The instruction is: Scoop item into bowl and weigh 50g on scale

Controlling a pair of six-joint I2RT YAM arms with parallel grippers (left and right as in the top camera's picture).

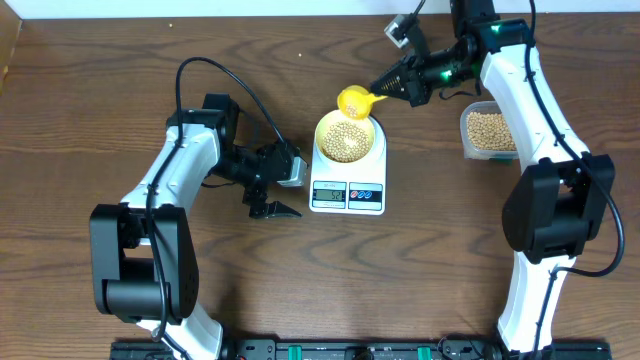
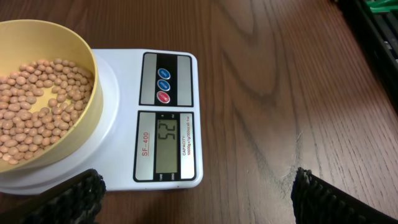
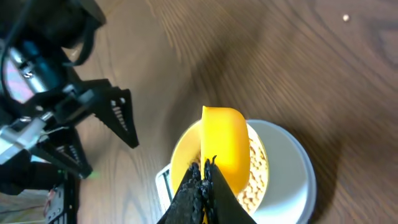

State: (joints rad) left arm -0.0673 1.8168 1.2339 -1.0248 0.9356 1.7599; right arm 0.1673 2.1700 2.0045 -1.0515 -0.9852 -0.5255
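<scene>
**Scoop held over the filled bowl, display near 52**

The brown wooden worktop has open room on its left and along the front. Its far edge runs just behind the right arm's wrist. The right arm reaches in from the right, and its forearm covers the right side of the clear tub. The tub sits to the right of the scale, apart from it, with beans inside.

The left arm bends in from the left. The left gripper sits low just beside the scale's left edge, jaws spread wide and holding nothing. In the left wrist view only its fingertips show, cut off at the bottom corners.

The scale stands mid-worktop with the bowl on its platform, covering most of it. The right gripper is clamped on the handle of the yellow scoop, whose cup hangs above the bowl's far rim. In the right wrist view the handle is hidden between the fingers, and I cannot tell what the cup holds.

The beans lie in a loose heap across the bowl's floor. The display seems to read 52, though its digits are faint.
</scene>
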